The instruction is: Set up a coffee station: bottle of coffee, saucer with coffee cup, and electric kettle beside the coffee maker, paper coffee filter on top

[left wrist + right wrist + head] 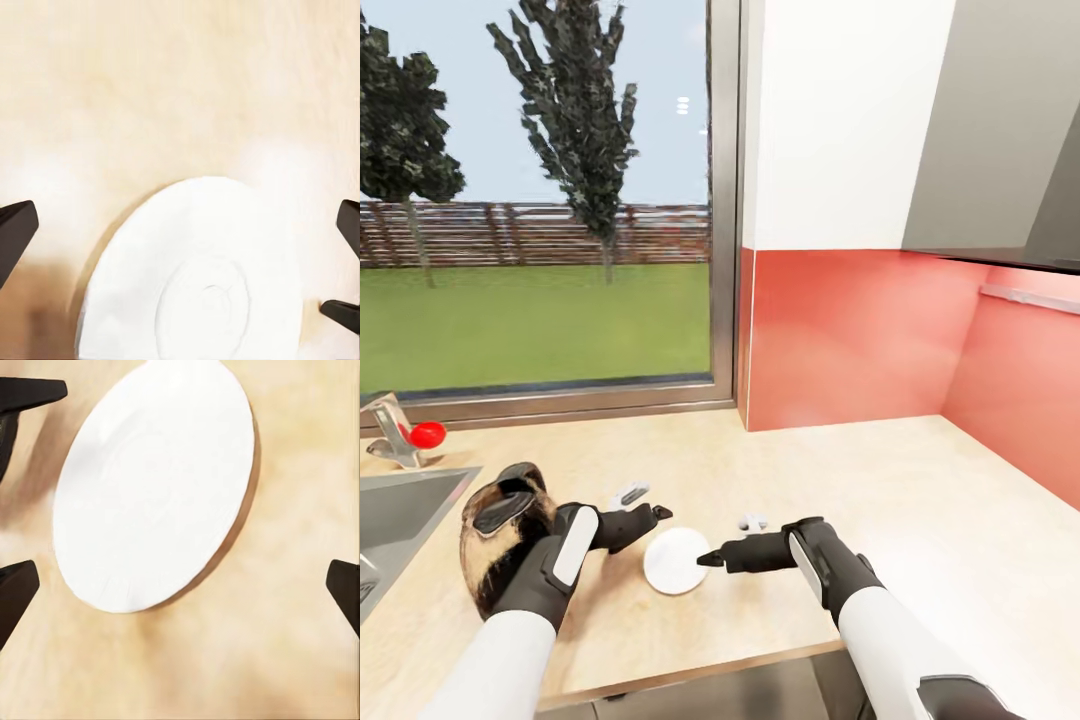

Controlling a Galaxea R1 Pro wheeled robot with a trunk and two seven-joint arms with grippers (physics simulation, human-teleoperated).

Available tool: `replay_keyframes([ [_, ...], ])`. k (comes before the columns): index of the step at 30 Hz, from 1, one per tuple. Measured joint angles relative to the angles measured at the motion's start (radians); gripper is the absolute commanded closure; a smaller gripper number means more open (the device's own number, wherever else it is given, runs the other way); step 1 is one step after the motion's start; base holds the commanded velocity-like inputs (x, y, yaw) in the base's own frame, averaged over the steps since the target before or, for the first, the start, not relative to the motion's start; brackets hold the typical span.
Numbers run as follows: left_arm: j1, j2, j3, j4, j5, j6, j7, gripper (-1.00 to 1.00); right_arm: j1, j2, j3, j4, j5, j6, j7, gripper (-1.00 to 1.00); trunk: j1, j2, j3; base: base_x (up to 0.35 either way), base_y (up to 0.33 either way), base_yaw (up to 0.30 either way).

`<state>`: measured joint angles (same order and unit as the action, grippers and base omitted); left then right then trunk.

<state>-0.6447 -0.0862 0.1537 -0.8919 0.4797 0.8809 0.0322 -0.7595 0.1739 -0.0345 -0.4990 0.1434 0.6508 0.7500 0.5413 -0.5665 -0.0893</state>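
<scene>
Saucer step: saucer point(676, 560) flat on tabletop point(920, 520) between left hand point(650, 517) and right hand point(712, 559), both spread wide, empty. Next probably needs 1 rim grip.

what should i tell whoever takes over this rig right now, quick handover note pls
Left claw: open, empty, at the saucer's left edge.
Right claw: open, empty, fingertips close to the saucer's right edge; contact cannot be told.
Saucer lies flat on the countertop between both claws, with no cup on it.
A dark brown object sits beside the left forearm near the sink; I cannot tell what it is.
A small white item lies just behind the right claw, too small to identify.
Done: nothing confirmed from here.
Left: saucer placement, cup, coffee bottle, filter and kettle.
</scene>
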Motion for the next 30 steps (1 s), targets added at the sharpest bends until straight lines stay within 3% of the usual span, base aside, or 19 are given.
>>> replay_keyframes([
  [25, 0.013, 0.002, 0.006, 0.001, -0.003, -0.002, 0.0, -1.0, 0.0, 0.0, -0.001, 0.043, -0.006, -0.006, 0.004, -1.0, 0.0, 0.0, 0.0, 0.034, 0.0, 0.0],
  [30, 0.015, 0.002, 0.04, 0.002, -0.003, -0.003, 0.002, -1.0, 0.0, 0.0, 0.001, 0.051, 0.002, -0.004, 0.003, -1.0, 0.0, 0.0, 0.0, 0.03, 0.0, 0.0],
])
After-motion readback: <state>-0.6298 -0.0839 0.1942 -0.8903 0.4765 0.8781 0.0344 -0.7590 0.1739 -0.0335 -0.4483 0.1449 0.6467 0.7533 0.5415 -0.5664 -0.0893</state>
